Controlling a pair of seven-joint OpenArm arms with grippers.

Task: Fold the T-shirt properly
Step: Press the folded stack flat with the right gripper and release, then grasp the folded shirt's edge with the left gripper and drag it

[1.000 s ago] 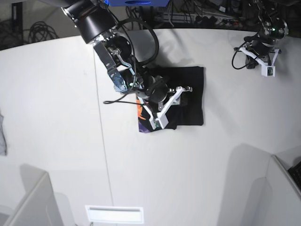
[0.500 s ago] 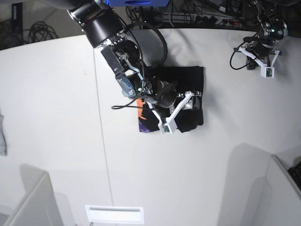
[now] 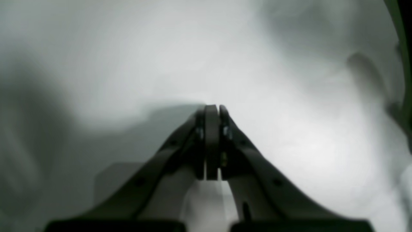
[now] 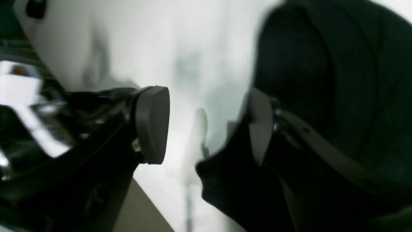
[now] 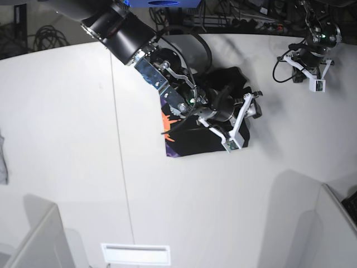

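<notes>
- Arm pose first: the right arm reaches in from the upper left of the base view, stretched low across the white table (image 5: 67, 139), its wrist turned so the right gripper (image 5: 249, 114) lies over the far edge of the T-shirt (image 5: 192, 142).
- The T-shirt is a folded black bundle lying directly under this arm, with a purple and orange print (image 5: 169, 124) showing at the end nearest the arm's elbow.
- In the right wrist view the right gripper (image 4: 209, 125) has its jaws set wide apart; one dark pad (image 4: 153, 124) sits over bare table, the other pale pad (image 4: 259, 124) hangs in the air above the black T-shirt (image 4: 338, 80).
- Nothing is pinched between the two pads; only blurred table shows in the gap, and black cloth lies well below the pale pad.
- The left arm is at the upper right of the base view, well apart from the shirt, with the left gripper (image 5: 312, 75) pointing down over the table.
- In the left wrist view the left gripper (image 3: 212, 111) has its fingers pressed fully together with nothing between them, above a blurred white surface.
- A grey cloth scrap (image 5: 3, 162) lies at the far left edge of the table, well away from both grippers.
</notes>
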